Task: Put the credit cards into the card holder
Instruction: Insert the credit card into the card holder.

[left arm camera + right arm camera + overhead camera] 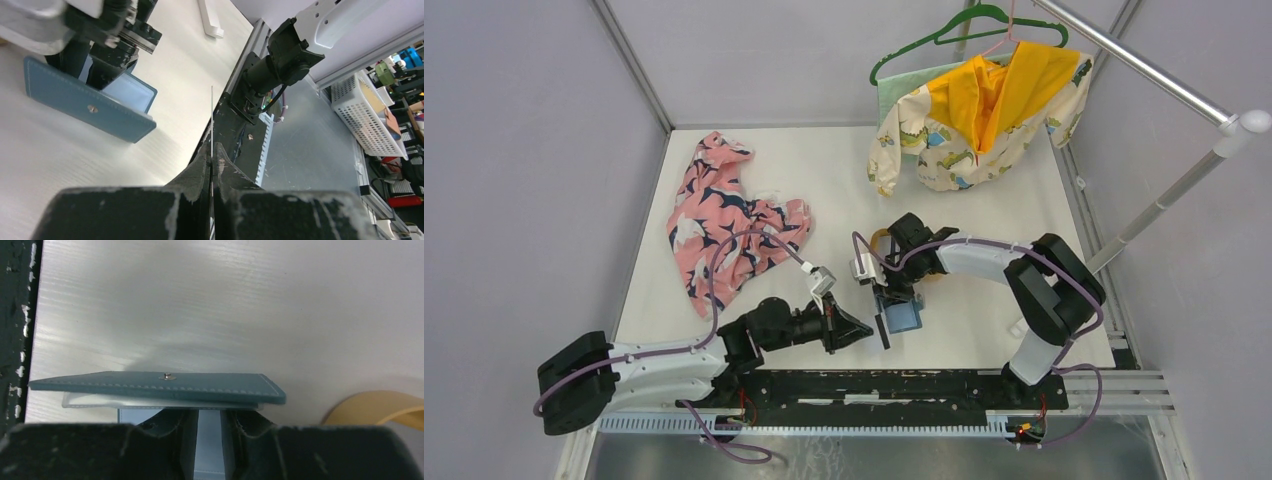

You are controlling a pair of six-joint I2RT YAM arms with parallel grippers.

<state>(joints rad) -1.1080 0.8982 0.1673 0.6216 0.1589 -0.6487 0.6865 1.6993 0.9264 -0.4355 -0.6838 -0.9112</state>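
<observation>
Pinching card (pixel 211 120) in left tool (pixel 212 159), teal card holder (pixel 75 97) nearby

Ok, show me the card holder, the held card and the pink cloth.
card holder (pixel 82 100): left wrist view, blue outer flap.
credit card (pixel 211 125): left wrist view, thin edge.
pink cloth (pixel 704 205): top view, middle.

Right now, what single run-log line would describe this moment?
left fingers: shut on credit card, held edge-on | right fingers: parted at card holder | credit card: outside card holder, close by
</observation>
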